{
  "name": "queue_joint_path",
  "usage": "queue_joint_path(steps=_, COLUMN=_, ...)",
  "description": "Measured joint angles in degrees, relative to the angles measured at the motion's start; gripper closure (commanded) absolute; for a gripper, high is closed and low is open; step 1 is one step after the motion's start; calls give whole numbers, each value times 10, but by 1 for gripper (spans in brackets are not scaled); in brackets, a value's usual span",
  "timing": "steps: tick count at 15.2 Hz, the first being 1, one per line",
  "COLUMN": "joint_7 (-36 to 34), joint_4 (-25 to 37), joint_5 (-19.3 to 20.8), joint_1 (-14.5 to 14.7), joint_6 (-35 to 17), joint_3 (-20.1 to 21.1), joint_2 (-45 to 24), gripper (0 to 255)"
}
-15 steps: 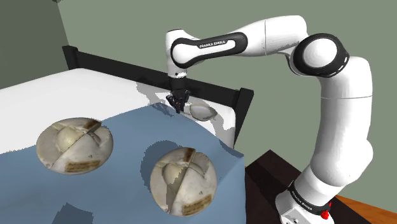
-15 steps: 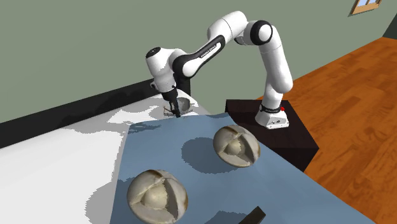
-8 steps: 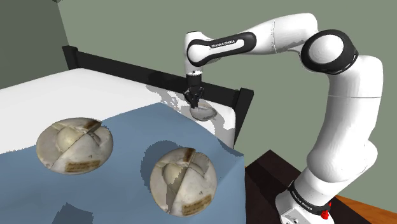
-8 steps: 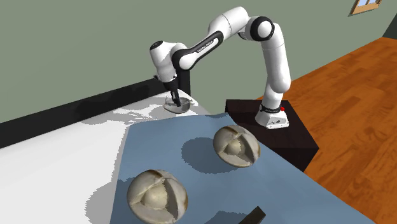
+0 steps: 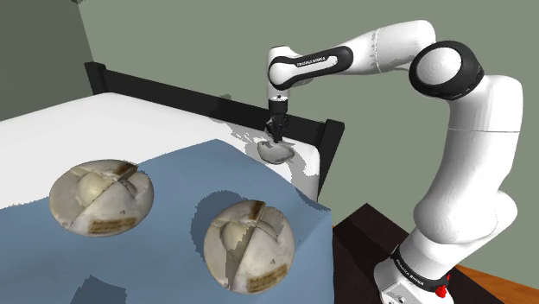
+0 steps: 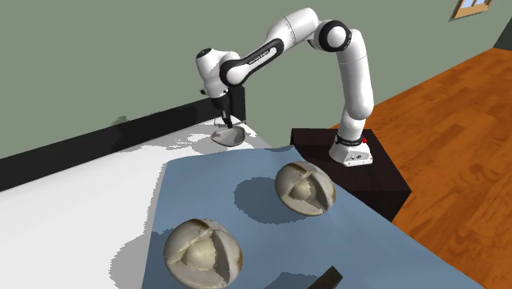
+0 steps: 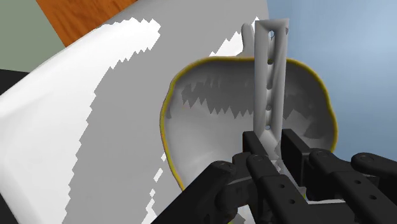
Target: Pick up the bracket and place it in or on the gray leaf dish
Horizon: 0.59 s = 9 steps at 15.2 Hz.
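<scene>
- A pale grey, perforated bracket strip (image 7: pixel 268 83) is clasped at one end between the two black fingers (image 7: pixel 257 151) of the all-black gripper (image 7: pixel 273 145), whose jaws are drawn close together on it.
- The bracket is held over the hollow of a grey leaf-shaped dish with a yellowish rim (image 7: pixel 210 108), with its free end toward the dish's stem. Whether it touches the dish cannot be told.
- In the shoulder view the gripper (image 5: pixel 275 131) is pointed down just above the dish (image 5: pixel 276 154), which is set on the white surface (image 5: pixel 104 117) between the blue cover (image 5: pixel 173 177) and the black rail (image 5: pixel 173 91).
- The dish's near rim is hidden by the fingers in the wrist view, and from the outer cameras the bracket is too small to be made out.
</scene>
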<state>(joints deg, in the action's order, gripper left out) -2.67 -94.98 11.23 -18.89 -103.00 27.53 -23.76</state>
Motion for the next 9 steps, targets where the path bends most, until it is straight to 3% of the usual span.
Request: queue_joint_path(steps=9, joint_7=-5, joint_4=-33, joint_5=14, joint_1=0, joint_6=-55, joint_3=-7, joint_2=-25, gripper=255)
